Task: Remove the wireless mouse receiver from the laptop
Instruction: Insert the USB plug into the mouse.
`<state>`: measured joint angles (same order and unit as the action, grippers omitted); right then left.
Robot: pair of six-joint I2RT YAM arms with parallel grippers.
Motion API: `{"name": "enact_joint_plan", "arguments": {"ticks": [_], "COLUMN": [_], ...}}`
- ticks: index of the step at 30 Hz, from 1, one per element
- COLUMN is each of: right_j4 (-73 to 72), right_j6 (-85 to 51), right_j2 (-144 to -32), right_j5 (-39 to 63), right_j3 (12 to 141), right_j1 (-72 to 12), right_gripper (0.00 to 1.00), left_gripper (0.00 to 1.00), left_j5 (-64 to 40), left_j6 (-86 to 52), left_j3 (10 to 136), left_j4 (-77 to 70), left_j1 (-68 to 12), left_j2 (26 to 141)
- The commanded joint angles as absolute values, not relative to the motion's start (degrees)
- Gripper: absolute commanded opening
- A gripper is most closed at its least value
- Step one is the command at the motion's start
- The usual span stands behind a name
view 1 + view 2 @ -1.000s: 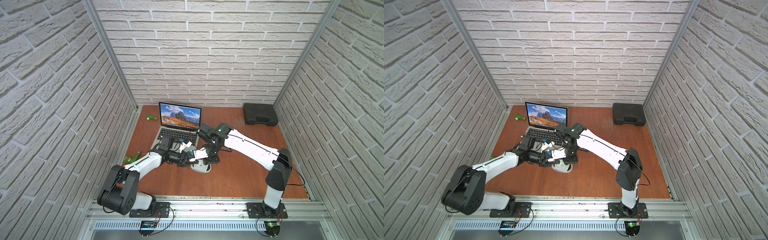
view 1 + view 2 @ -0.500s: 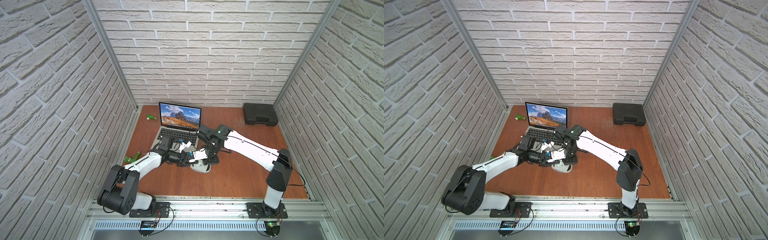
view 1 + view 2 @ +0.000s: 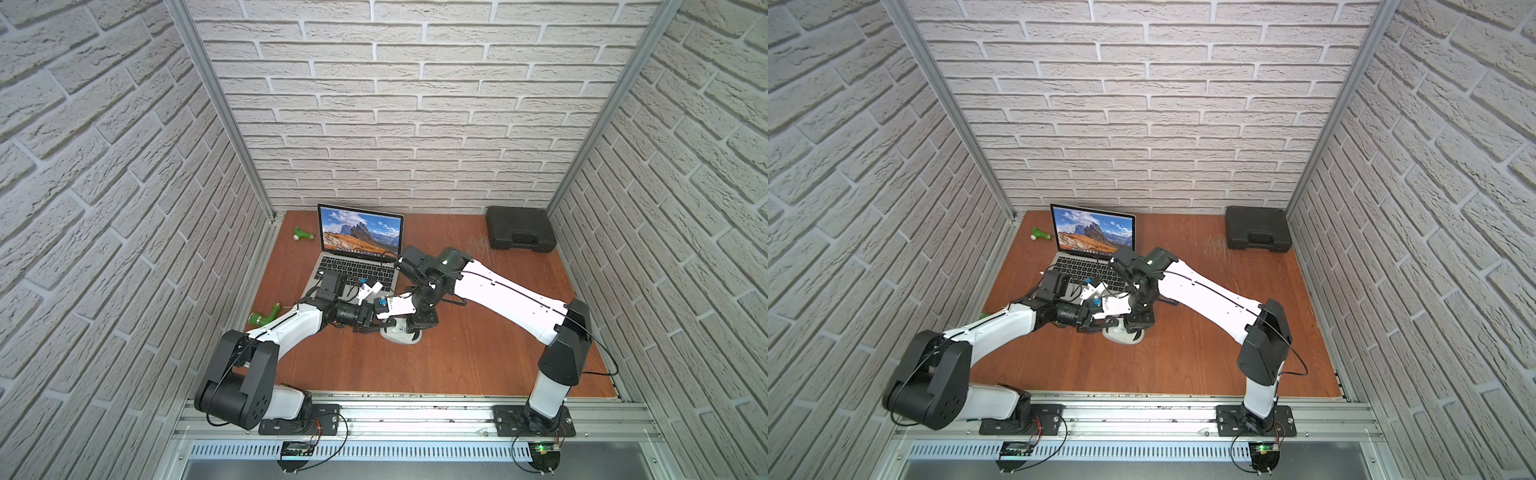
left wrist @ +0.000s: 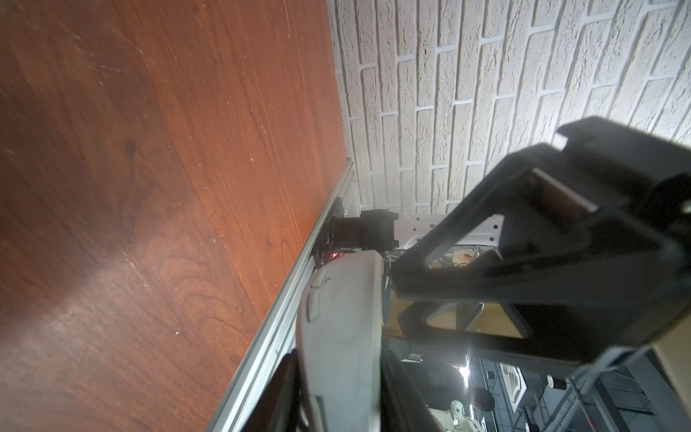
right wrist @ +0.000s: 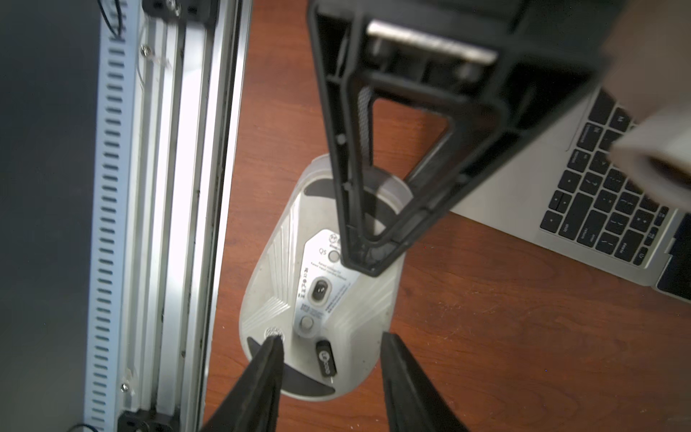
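Right wrist view shows the wireless mouse receiver (image 5: pixel 326 361) out of the laptop (image 5: pixel 523 209). It lies on the upturned underside of the grey mouse (image 5: pixel 269 291), held above the counter (image 5: pixel 504 336) just in front of the laptop's right corner. The right gripper (image 5: pixel 331 336) is released, its fingers (image 5: pixel 261 374) either side of the receiver, not touching. The left gripper (image 3: pixel 376 326) clamps the mouse. The receiver looks tiny, light, hard and slick; I'd pinch the black cap's flat sides squarely.
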<state>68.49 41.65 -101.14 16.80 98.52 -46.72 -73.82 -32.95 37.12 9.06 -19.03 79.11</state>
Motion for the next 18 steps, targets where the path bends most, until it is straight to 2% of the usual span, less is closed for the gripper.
{"name": "enact_joint_plan", "arguments": {"ticks": [1,2,4,6,9,13,18], "right_j4": [58.4,52.4,38.6,28.2,17.1,-3.8,2.8], "right_j6": [31.5,25.0,10.8,-2.3,-22.0,-40.7,-51.6], "right_j2": [-90.7,-88.1,-83.8,-81.6,-81.3,-80.7,-79.6], "right_j5": [28.5,31.9,38.2,44.7,47.6,55.9,47.6], "right_j3": [95.5,92.2,84.7,77.4,68.2,55.7,52.7], "right_j1": [-39.5,-36.0,-29.1,-23.9,-19.1,-19.4,-18.6], "right_gripper": [0.58,0.69,0.78,0.8,0.81,0.78,0.82], "left_gripper": [0.0,0.0,0.0,0.0,0.0,0.0,0.0], "left_j5": [-76.8,-76.8,-76.7,-76.4,-74.7,-69.5,-60.5], "left_j6": [-31.5,-31.5,-31.2,-31.1,-31.2,-34.0,-35.7], "left_j3": [37.4,37.4,37.5,37.6,37.9,36.6,34.3], "left_j4": [7.4,7.4,7.4,7.4,7.0,-0.3,-11.2], "left_j1": [-19.0,-18.9,-18.8,-18.3,-17.4,-16.6,-16.6], "left_j2": [77.6,77.4,76.9,76.4,75.0,71.4,68.9]}}
